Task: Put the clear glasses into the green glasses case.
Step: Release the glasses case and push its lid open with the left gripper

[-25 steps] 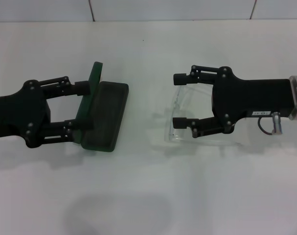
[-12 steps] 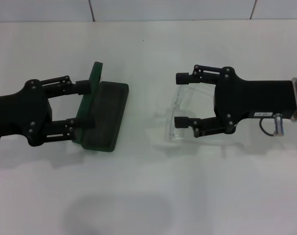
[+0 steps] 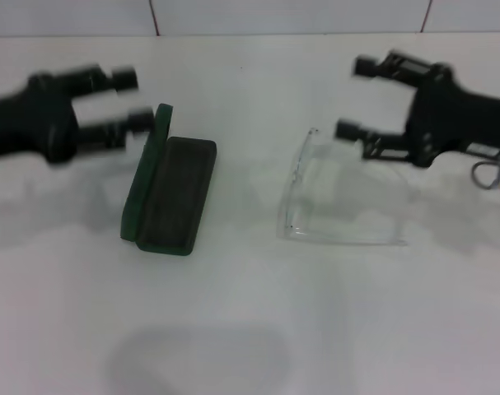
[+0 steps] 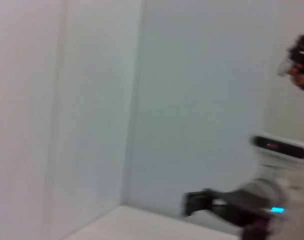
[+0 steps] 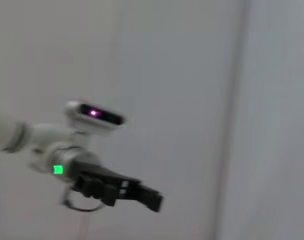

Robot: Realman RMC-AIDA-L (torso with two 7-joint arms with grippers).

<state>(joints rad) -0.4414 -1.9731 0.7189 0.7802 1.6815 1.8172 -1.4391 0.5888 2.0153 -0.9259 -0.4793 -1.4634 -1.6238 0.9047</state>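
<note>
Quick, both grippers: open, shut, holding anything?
Left gripper: open, empty, raised beside the case.
Right gripper: open, empty, above and behind the glasses.

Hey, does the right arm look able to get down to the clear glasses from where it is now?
Probably yes. The right gripper is open, raised behind the clear glasses, and nothing lies between them on the table.

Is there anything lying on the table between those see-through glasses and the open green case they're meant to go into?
Nothing visible. Only bare white table separates the clear glasses from the green glasses case, which lies open. Both grippers, left gripper and right gripper, are raised clear of them.
</note>
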